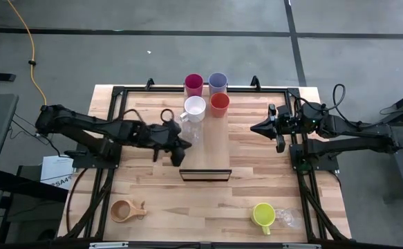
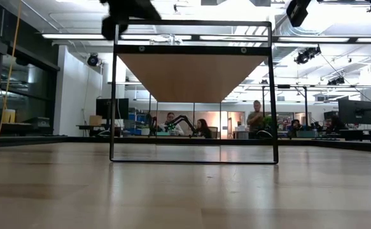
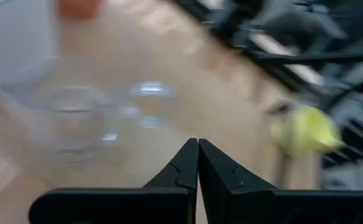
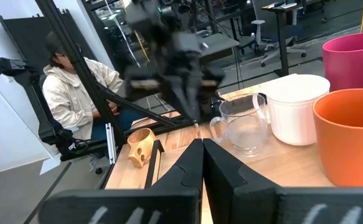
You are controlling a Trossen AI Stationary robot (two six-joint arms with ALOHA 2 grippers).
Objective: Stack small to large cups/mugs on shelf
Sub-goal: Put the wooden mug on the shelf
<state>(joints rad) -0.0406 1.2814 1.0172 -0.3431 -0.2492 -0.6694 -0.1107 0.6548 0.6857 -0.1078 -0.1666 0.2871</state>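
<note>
Near table edge: brown wooden handled cup, yellow mug beside clear glass. Left gripper pinched shut, empty, over light-wood plank shelf near clear glass mug. Right gripper closed, empty. Far shelf end: white mug, orange, magenta, lavender tumblers.

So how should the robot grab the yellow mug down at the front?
Probably by the rim of the yellow mug, one finger inside its open top, coming straight down. It stands upright on the table, mouth up. A clear glass sits close beside it, so a sideways approach looks crowded.
</note>
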